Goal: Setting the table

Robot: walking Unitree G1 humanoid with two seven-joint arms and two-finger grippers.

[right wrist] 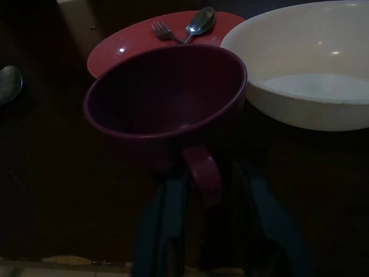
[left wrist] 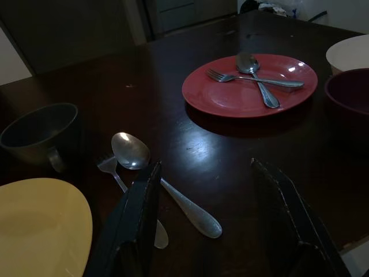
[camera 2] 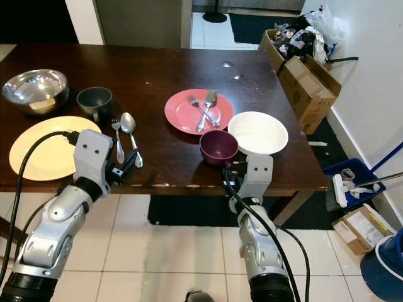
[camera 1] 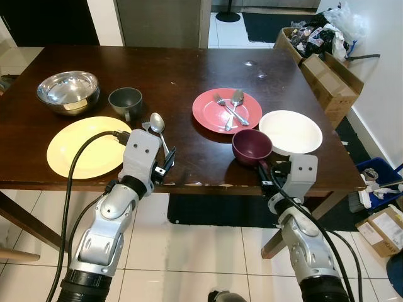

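On the dark wooden table (camera 1: 189, 69) a maroon cup (camera 1: 250, 145) stands near the front edge, its handle (right wrist: 203, 173) pointing at me. My right gripper (right wrist: 213, 222) is open, one finger on each side of that handle. A red plate (camera 1: 217, 119) behind the cup carries a crossed fork and spoon (camera 1: 232, 106). A white bowl (camera 1: 291, 131) sits right of the cup. My left gripper (left wrist: 210, 216) hangs open just above the table's front, over the handle ends of a loose spoon (left wrist: 131, 151) and fork (left wrist: 109, 166). A yellow plate (camera 1: 82, 148) lies to its left.
A grey mug (camera 1: 124, 100) and a steel bowl (camera 1: 68, 91) stand behind the yellow plate. Cardboard boxes (camera 1: 327, 78) full of clutter line the wall on the right. A dark mat (camera 1: 214, 211) lies on the white tiles under the table.
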